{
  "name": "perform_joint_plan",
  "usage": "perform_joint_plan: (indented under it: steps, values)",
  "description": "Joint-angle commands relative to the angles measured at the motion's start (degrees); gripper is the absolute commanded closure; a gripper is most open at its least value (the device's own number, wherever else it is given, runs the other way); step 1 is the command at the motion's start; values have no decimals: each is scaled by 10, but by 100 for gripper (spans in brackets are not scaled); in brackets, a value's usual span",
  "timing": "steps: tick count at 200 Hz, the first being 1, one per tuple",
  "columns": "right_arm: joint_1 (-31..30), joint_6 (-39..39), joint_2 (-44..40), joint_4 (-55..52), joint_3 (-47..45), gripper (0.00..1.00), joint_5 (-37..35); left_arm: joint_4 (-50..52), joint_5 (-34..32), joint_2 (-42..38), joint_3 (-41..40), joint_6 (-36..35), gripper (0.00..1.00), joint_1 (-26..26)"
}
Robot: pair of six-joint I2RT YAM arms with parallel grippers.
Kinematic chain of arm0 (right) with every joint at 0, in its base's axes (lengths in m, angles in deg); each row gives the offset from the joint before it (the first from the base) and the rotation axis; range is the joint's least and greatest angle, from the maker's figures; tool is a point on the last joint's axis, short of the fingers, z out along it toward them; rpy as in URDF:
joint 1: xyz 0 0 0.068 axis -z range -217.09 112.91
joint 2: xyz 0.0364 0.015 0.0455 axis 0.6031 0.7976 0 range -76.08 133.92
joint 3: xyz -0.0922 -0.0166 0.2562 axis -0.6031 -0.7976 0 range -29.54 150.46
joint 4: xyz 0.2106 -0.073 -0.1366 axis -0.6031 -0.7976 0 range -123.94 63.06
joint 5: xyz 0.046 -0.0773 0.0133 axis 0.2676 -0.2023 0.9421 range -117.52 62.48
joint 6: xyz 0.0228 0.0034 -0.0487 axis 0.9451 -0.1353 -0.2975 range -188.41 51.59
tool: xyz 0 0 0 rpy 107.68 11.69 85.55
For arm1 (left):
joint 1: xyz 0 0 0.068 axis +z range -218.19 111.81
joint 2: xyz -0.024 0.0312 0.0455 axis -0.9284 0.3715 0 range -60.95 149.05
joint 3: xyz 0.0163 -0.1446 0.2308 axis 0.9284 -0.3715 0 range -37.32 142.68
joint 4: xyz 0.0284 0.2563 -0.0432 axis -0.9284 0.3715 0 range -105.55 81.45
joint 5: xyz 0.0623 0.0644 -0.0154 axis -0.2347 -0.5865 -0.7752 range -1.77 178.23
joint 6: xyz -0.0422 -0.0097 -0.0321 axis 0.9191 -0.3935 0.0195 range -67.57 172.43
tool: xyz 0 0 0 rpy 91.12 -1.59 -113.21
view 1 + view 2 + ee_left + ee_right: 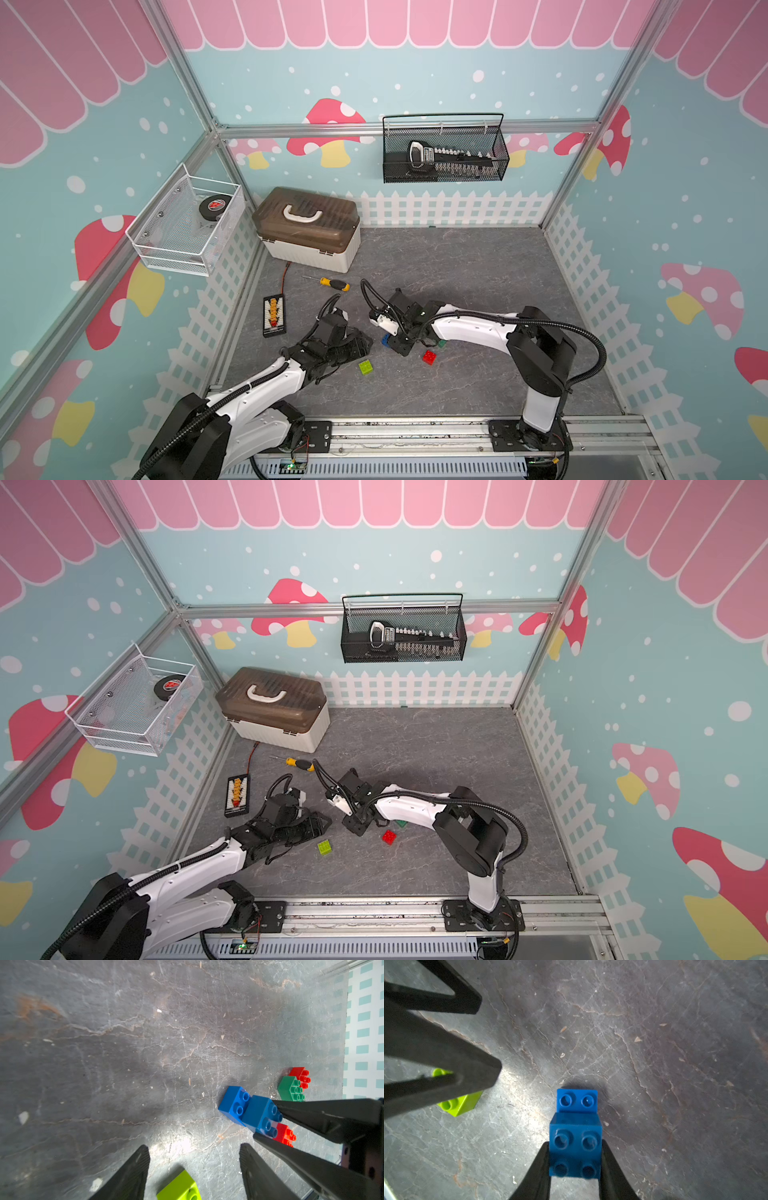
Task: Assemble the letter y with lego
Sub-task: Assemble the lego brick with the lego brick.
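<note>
The right gripper keeps jaws clenched on the upper blue brick, stacked half over the lower blue brick on the tabletop; the left gripper, jaws released, hangs over the lime brick at 7 o'clock; the right arm partly hides the dark-green brick; a screwdriver lies at 11 o'clock; two blue, two red bricks, one lime, one dark-green.

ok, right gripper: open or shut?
Shut on a blue brick: fingers of the right gripper press both its sides in the right wrist view.

Both top views look steeply down from high up onto the whole worktop; each wrist camera sits close above it, both sharing the blue bricks.
</note>
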Motion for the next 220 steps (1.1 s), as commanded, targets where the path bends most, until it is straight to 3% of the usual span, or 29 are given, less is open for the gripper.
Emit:
perform_joint_plan:
  steps: [1, 135, 220]
  values:
    - [2, -11, 13, -23, -1, 76, -2, -18, 5, 5, -6, 8, 30, 3]
    - [1, -7, 62, -60, 40, 76, 7, -33, 8, 18, -5, 11, 30, 0]
    - [2, -25, 150, -195, 165, 77, 9, -13, -10, -12, -18, 12, 31, 0]
